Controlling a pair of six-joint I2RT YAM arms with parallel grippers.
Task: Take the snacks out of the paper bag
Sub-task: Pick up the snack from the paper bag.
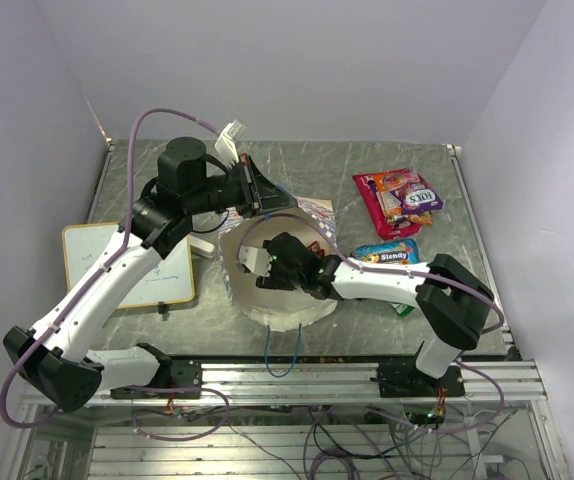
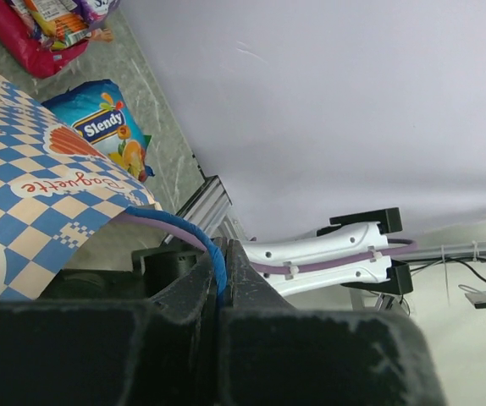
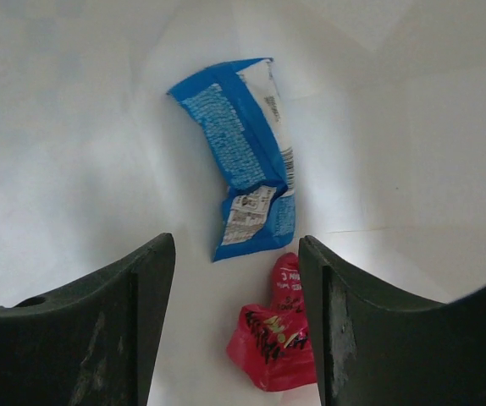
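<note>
1. Cream paper makes up the carrier bag (image 1: pixel 285 312), which lies on the grey stone-patterned table (image 1: pixel 147 160) with its mouth turned up toward the top camera. Its blue-and-white checked outside shows in the left wrist view.
2. The left gripper (image 2: pixel 223 279) is clenched hard on the thin blue cord handle (image 2: pixel 175 227). This probably pulls that edge up and away so that the mouth gapes for the other arm.
3. The right gripper (image 3: pixel 236 254) reaches inside with its jaws apart and grasps nothing. A creased blue foil packet (image 3: pixel 241 144) lies just ahead of the jaws, and a small crumpled red foil packet (image 3: pixel 277 342) sits low beside one finger.
4. Other snacks lie out on the table beyond the bag (judged done with): a large magenta-pink packet (image 1: pixel 382 205) and a light-blue packet (image 1: pixel 385 252).
5. In the top view the right arm and the bag wall hide the blue inside packet and all but a bit of the red one. Whether more lie deeper cannot be told. The right forearm covers most of a green packet (image 1: pixel 404 308), and a finger cuts off the red one's edge.
</note>
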